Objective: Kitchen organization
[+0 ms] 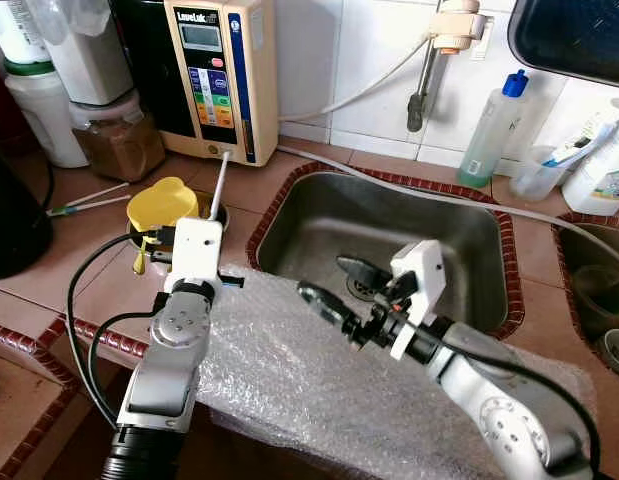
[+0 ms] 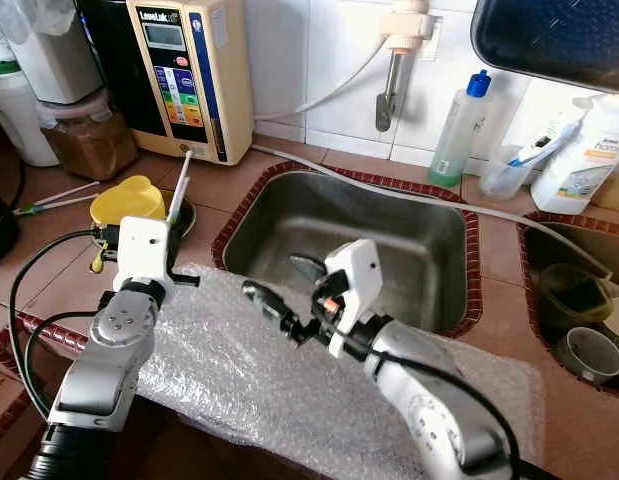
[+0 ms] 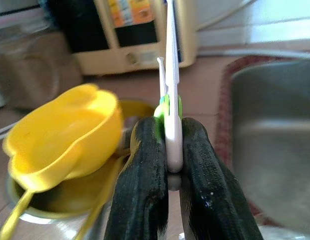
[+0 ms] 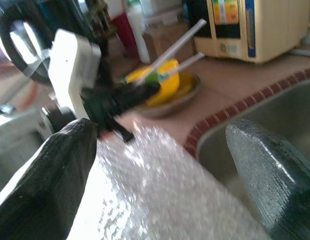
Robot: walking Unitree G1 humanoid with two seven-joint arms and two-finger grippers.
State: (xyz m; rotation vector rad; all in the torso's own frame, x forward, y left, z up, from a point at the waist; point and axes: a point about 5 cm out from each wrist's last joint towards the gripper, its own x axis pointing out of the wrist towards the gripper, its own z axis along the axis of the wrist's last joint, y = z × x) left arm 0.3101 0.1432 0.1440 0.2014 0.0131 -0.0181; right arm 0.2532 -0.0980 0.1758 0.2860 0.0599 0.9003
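White chopsticks [image 3: 171, 95] pinched in left hand [image 3: 169, 170] | right hand [image 1: 339, 285] spread

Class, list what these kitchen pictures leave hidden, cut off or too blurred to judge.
- Left gripper: its white wrist housing hides the fingers in the eye views.
- White utensils: one tip cut off by the left wrist view's upper edge.
- Metal bowl: contents hidden under the yellow cup.
- Right wrist view: motion blur smears the bubble wrap.

Water ionizer [image 1: 216, 75] standing at counter's back edge; dish soap bottle [image 1: 492, 130] sitting behind sink [image 1: 389, 240]; brown-powder jar [image 1: 117, 135] sitting near counter's back-left corner.
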